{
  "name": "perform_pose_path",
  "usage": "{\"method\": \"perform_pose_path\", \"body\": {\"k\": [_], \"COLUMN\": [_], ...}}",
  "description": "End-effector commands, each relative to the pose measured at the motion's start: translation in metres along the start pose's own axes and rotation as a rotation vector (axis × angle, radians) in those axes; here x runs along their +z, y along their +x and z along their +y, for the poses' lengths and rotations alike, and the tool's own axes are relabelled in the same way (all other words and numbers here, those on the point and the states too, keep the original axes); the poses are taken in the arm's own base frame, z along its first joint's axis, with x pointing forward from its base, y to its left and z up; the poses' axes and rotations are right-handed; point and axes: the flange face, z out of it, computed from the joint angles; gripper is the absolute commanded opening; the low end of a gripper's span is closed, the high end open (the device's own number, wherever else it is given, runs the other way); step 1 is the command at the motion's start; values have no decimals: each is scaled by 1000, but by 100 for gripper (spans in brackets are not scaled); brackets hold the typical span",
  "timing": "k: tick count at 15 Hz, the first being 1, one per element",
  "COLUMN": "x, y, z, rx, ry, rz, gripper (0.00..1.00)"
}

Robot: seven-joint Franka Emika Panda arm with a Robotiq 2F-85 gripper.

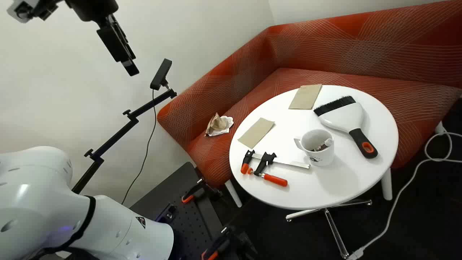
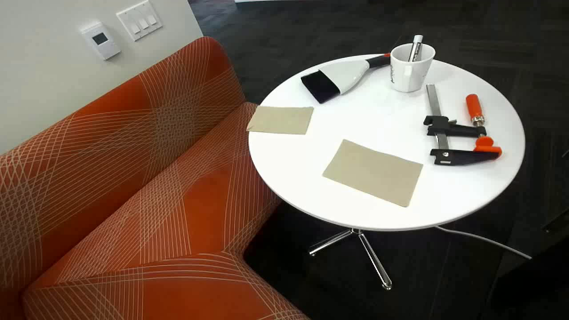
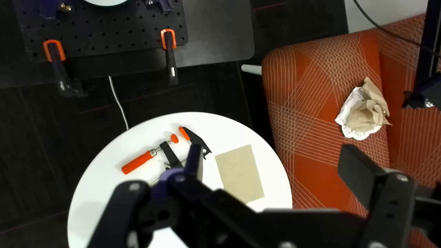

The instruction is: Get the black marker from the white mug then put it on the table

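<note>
In an exterior view, the white mug, marker leaning inside, stands near the far edge of the table. The gripper is spread wide.

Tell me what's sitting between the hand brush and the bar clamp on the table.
The white mug stands between the hand brush and the bar clamp, with a marker in it. This shows in both exterior views.

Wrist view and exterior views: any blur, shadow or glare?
Wrist view: the gripper is out of focus, the orange-handled clamp beyond it sharper; in an exterior view, the white mug casts a soft shadow; in an exterior view, the table looks bright, nearly washed out.
</note>
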Motion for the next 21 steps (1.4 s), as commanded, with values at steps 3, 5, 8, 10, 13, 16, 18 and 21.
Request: {"method": "perform_pose_path", "body": {"k": [3,5,8,10,13,16,18,21], "x": [-1,-1,-1,-1,-1,2,4,6], "y": [0,0,0,0,0,5,20,54], "z": [0,0,0,0,0,-2,-3,1], "rx": [0,0,0,0,0,14,62,179], "ry": [0,0,0,0,0,-8,-13,1], "rz": [-1,-1,-1,-1,-1,10,63,186], "gripper": [100,100,100,100,100,100,100,100]}}
